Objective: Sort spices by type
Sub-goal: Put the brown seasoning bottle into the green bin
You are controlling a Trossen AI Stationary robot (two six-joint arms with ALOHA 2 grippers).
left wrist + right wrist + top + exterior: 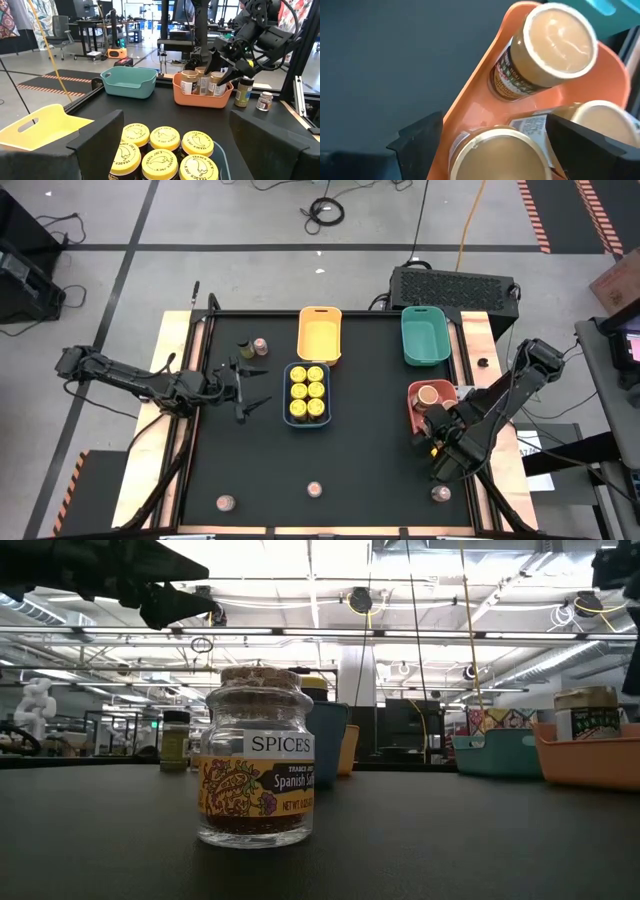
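Tubs point(559, 37) sitting upright in the red tray point(414, 396), right gripper point(437, 435) hovering over them, jaws wide and empty. Probably handling as rigid, smooth and slippery; gripping low around the body, not the cap. Left gripper point(243, 387) waiting left of the tray, jaws wide.

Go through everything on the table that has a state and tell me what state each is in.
Blue tray: holds six yellow-lidded jars.
Red tray: holds peach-topped tubs.
Yellow tray: empty.
Green tray: empty.
Cork-topped jar: upright, loose on table.
Left gripper: open, empty.
Right gripper: open above red tray.
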